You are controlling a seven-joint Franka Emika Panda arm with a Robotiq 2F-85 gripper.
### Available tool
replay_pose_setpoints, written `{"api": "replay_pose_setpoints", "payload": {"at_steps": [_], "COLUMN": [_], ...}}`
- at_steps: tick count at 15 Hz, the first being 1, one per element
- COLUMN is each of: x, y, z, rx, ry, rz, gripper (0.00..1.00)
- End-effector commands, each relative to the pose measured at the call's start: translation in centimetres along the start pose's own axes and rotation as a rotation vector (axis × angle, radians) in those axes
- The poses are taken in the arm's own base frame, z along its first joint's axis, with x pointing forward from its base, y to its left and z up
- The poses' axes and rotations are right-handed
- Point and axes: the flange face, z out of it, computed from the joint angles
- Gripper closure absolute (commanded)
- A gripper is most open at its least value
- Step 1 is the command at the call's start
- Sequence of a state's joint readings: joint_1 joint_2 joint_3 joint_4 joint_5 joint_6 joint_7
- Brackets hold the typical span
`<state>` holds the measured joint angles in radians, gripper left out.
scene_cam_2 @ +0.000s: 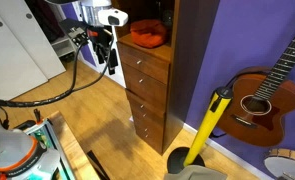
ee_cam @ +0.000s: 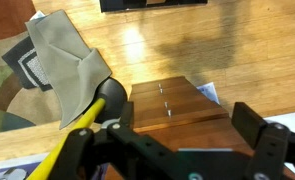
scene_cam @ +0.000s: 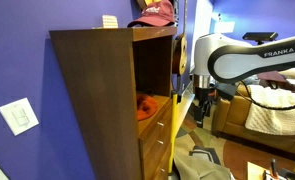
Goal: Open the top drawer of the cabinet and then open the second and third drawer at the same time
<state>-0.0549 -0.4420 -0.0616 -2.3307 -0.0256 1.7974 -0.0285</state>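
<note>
The tall dark-brown cabinet (scene_cam: 97,100) (scene_cam_2: 177,70) has an open shelf bay above a stack of drawers. In an exterior view the top drawer (scene_cam_2: 147,60) and the second and third drawers (scene_cam_2: 147,84) (scene_cam_2: 148,106) all sit flush and closed. My gripper (scene_cam_2: 109,55) (scene_cam: 201,98) hangs open in front of the drawers, a short way off, touching nothing. The wrist view looks down the drawer fronts (ee_cam: 177,98) with their small knobs (ee_cam: 168,100). The gripper (ee_cam: 182,135) is wide open there, and nothing lies between its fingers (ee_cam: 252,125).
A yellow-handled tool (scene_cam_2: 212,125) (ee_cam: 77,130) with a black plunger cup (ee_cam: 62,55) leans beside the cabinet. A guitar (scene_cam_2: 262,95) rests against the purple wall. A tan sofa (scene_cam: 262,110) stands behind the arm. An orange item (scene_cam_2: 147,36) sits in the shelf bay, and a red cap (scene_cam: 155,14) lies on top.
</note>
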Motion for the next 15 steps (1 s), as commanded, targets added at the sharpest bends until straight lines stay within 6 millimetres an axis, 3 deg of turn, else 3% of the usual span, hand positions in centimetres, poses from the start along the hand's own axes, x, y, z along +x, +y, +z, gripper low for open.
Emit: {"api": "replay_pose_setpoints", "payload": {"at_steps": [1, 6, 12, 15], "x": [0.0, 0.0, 4.5, 6.0], "y": [0.0, -0.4, -5.2, -5.4], "z": [-0.1, 0.1, 1.8, 3.5], "rx": [0.000, -0.009, -0.039, -0.019], "ry": [-0.001, -0.009, 0.232, 0.283], "rz": [0.000, 0.000, -0.101, -0.099], "gripper": [0.00, 0.00, 0.00, 0.00]}}
